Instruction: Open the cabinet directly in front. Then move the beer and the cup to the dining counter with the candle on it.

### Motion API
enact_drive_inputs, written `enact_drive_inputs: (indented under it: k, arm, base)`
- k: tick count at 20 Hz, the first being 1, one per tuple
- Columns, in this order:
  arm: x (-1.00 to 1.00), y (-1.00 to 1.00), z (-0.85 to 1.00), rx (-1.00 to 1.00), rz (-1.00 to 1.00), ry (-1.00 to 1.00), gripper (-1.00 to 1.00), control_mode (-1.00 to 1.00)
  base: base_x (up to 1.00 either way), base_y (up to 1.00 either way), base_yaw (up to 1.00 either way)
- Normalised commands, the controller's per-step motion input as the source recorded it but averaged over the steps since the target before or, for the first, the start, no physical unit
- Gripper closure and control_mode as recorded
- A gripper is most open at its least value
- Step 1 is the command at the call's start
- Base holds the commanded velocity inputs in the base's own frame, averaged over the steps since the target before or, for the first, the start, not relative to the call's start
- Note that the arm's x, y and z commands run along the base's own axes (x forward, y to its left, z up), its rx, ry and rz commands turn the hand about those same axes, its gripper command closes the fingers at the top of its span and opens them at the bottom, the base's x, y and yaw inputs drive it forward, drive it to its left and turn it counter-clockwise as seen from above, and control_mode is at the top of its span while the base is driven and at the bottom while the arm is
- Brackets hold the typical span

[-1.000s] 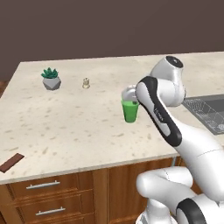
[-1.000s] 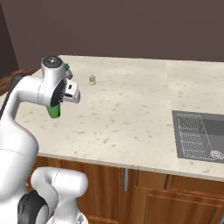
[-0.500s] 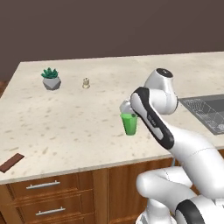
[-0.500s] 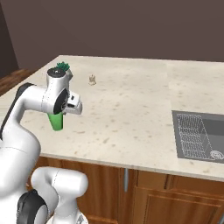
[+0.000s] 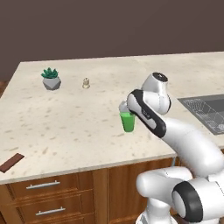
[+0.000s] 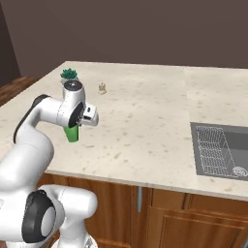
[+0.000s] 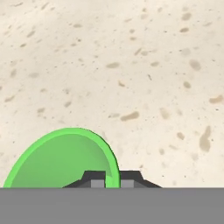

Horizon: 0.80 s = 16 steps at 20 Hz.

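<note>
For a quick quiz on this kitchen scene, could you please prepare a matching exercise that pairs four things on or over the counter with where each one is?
Things:
1. cup
2. candle
3. plant
4. dark flat bar

Places:
A. at the counter's front left edge
B. far back left, in a grey pot
C. gripped at its rim by the gripper
D. standing alone just right of the plant

Pairs: 1-C, 2-D, 3-B, 4-A
</note>
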Motion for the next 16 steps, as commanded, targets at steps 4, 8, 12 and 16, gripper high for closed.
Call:
enact_drive_inputs:
  k: [4, 8, 12, 16]
  arm:
    - [0.67, -0.16, -0.17, 0.00, 0.00, 0.00, 1.00, -1.00]
    - [0.45, -0.08, -0.22, 0.00, 0.00, 0.00, 1.00, -1.00]
    - [0.39, -0.03, -0.28, 0.00, 0.00, 0.00, 1.00, -1.00]
    - [0.12, 0.00, -0.41, 0.00, 0.00, 0.00, 1.00, -1.00]
  base:
    - [0.00, 0.00, 0.00]
    - [0.00, 0.00, 0.00]
    - [0.00, 0.00, 0.00]
    - [0.00, 0.00, 0.00]
